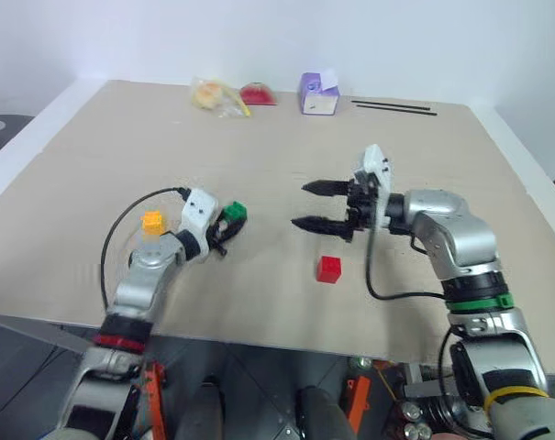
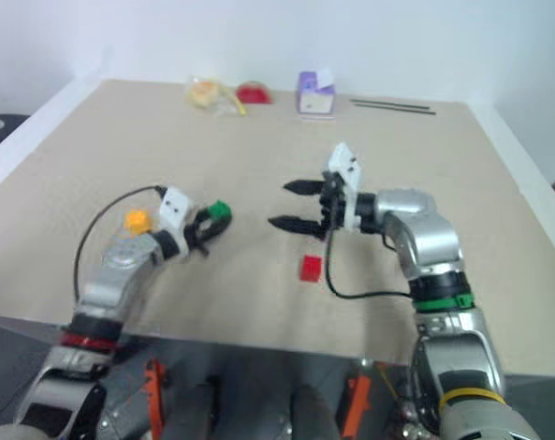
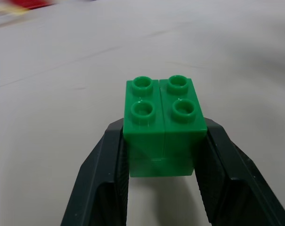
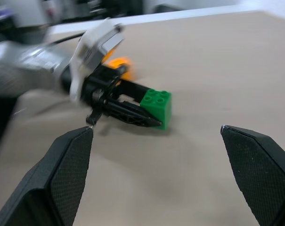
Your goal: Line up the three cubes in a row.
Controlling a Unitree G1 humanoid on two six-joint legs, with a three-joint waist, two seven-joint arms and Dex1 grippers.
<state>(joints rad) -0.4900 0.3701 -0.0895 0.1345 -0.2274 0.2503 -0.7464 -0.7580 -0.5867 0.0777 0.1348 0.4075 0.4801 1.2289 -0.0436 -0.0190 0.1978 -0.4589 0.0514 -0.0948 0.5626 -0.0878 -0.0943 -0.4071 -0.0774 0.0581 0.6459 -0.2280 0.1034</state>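
My left gripper [image 1: 229, 220] is shut on the green cube [image 1: 235, 213], whose studded top [image 3: 163, 101] faces up between the two black fingers [image 3: 102, 174]. It sits low over the table at left of centre. The yellow-orange cube [image 1: 152, 222] lies just left of that wrist. The red cube [image 1: 329, 269] rests on the table nearer the front edge, below my right gripper [image 1: 310, 205]. That gripper hovers above the table, points left and stands open and empty. The right wrist view shows the green cube [image 4: 157, 107] held by the left fingers, with the yellow-orange cube [image 4: 119, 65] behind.
At the far edge of the beige table [image 1: 94, 165] lie a bagged yellow item [image 1: 211, 95], a bagged red item [image 1: 257, 93], a purple-and-white box [image 1: 318, 93] and two thin black sticks [image 1: 396, 108]. A black cable [image 1: 121, 229] loops from the left wrist.
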